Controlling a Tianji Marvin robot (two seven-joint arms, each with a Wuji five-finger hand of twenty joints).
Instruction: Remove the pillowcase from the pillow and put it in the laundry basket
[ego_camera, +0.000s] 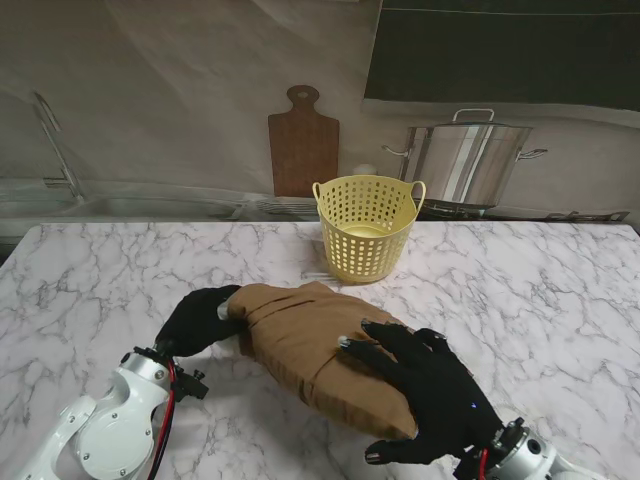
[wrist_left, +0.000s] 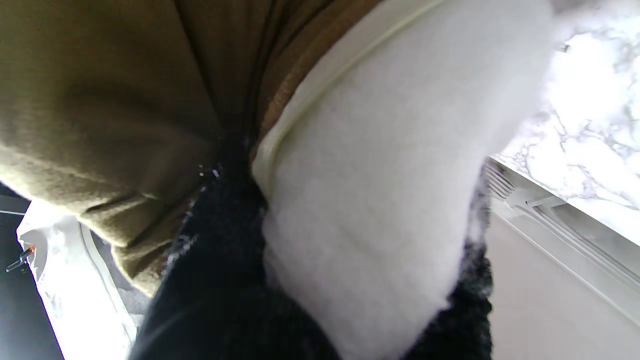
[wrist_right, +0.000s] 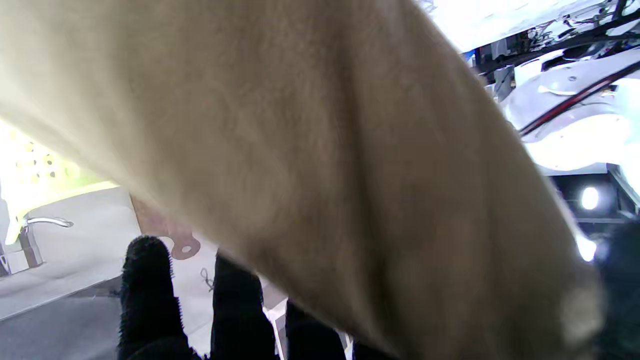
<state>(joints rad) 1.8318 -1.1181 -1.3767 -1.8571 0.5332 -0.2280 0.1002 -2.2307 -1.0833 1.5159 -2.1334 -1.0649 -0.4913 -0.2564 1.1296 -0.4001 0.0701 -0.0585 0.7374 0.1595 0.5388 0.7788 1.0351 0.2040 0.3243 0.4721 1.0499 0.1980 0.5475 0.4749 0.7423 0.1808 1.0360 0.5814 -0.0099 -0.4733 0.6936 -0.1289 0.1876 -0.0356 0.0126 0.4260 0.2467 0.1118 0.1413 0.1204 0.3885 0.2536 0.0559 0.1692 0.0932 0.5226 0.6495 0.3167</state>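
Brown pillowcase lies mid-table, bare marble table around it (no readable writing). Left hand grips the white pillow at the open end; right hand rests spread atop the pillowcase, away from the yellow laundry basket.

Both hands wear black knitted gloves with a fuzzy nap: left hand, right hand. Pale patches show at several fingertips of the right glove. Left forearm is a glossy white moulded shell with small dark screws; a red cable and a black one run along it. Black wrist collars. The right wrist shows a metal ring and a short red wire.
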